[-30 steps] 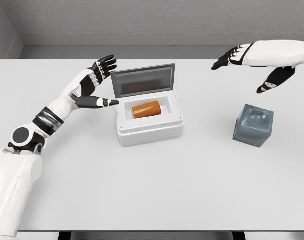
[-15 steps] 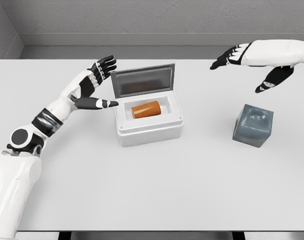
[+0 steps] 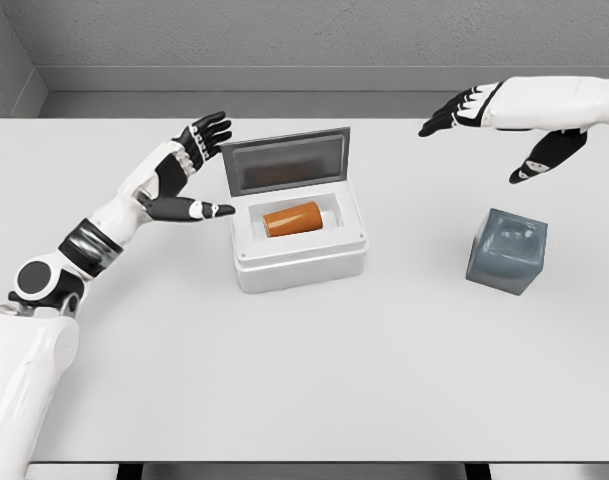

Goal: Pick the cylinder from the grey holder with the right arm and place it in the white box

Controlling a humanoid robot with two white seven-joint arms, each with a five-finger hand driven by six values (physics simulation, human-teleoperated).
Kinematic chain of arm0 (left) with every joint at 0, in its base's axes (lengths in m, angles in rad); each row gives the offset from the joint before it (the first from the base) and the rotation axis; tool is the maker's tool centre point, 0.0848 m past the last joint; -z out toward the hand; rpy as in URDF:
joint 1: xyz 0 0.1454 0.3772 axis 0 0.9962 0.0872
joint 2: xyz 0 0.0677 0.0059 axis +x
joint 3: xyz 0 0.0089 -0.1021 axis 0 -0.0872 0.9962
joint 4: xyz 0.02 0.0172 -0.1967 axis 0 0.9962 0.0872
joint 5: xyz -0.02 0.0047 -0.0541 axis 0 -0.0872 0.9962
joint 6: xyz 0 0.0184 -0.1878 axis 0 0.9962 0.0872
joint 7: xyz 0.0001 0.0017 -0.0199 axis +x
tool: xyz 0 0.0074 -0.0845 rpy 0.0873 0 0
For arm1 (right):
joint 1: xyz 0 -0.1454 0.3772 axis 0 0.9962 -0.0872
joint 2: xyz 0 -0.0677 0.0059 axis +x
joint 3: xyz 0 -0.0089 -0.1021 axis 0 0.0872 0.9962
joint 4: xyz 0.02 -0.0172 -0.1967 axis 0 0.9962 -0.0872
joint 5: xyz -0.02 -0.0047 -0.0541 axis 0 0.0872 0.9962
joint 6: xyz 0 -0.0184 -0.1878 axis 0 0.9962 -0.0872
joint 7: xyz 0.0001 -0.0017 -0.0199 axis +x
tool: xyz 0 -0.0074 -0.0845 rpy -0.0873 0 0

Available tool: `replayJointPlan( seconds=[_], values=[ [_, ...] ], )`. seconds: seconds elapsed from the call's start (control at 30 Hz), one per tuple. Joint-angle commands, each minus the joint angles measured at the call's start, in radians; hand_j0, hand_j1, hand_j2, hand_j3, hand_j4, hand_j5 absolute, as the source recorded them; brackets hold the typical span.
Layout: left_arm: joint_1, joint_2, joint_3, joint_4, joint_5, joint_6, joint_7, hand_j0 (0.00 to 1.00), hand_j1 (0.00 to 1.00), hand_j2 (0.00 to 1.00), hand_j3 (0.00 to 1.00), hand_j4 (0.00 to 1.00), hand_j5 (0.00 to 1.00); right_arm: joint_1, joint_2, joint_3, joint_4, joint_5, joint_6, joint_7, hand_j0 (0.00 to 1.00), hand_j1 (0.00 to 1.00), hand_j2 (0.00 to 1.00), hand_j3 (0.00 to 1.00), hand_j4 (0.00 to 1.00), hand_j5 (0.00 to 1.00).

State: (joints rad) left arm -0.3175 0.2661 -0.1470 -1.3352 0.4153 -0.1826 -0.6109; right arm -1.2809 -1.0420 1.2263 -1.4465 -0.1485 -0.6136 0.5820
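Compared with the views from a second and half a second ago, very little has changed: the right hand (image 3: 489, 125) has drifted slightly up and away from the grey holder (image 3: 506, 251), and the left arm has shifted a little lower at the shoulder while the left hand (image 3: 189, 170) keeps its station beside the white box (image 3: 300, 240). The orange cylinder (image 3: 292, 218) has not moved across the three views. It lies on its side inside the open white box, in the recessed cavity below the raised lid (image 3: 285, 163). Its long axis runs roughly left to right across the head view, with the right end tilted slightly toward the far edge of the counter (image 3: 304, 380); a pale end shows at the right, so that end points toward the right side of the box. The grey holder stands empty, well apart from the box. This arrangement indicates that the placement is already complete and the right arm is retreating. The right hand is spread, fingers extended and thumb hanging below, and grips nothing. The left hand is likewise spread and empty, its thumb reaching close to the left wall of the box; contact cannot be confirmed.
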Motion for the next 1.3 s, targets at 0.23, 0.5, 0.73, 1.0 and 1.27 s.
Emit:
replayJointPlan(
  seconds=[0.23,0.5,0.73,1.0,1.27],
  values=[
    [0.011,0.002,0.001,-0.03,0.013,0.0,0.0,1.0,1.0,1.0,1.0,1.0,1.0,0.0,0.0,-0.004,0.0,-0.006,0.003,-0.001,1.0,1.0,1.0,1.0,1.0,1.0],
    [0.017,0.022,0.001,-0.044,0.019,0.0,0.0,1.0,1.0,1.0,1.0,1.0,1.0,0.0,-0.001,-0.004,-0.002,-0.006,0.003,-0.001,1.0,1.0,1.0,1.0,1.0,1.0],
    [0.031,0.027,0.0,-0.074,0.037,0.0,0.0,1.0,1.0,1.0,1.0,1.0,1.0,-0.001,-0.006,-0.004,0.0,-0.006,0.003,-0.001,1.0,1.0,1.0,1.0,1.0,1.0],
    [0.031,0.025,-0.003,-0.088,0.036,0.0,0.0,1.0,1.0,1.0,1.0,1.0,1.0,-0.003,-0.004,-0.002,-0.002,-0.008,0.003,-0.001,1.0,1.0,1.0,1.0,1.0,1.0],
    [0.054,0.025,-0.002,-0.13,0.037,0.0,0.0,1.0,1.0,1.0,1.0,1.0,1.0,-0.003,-0.001,-0.001,-0.002,-0.008,0.003,-0.001,1.0,1.0,1.0,1.0,1.0,1.0]
  ],
)
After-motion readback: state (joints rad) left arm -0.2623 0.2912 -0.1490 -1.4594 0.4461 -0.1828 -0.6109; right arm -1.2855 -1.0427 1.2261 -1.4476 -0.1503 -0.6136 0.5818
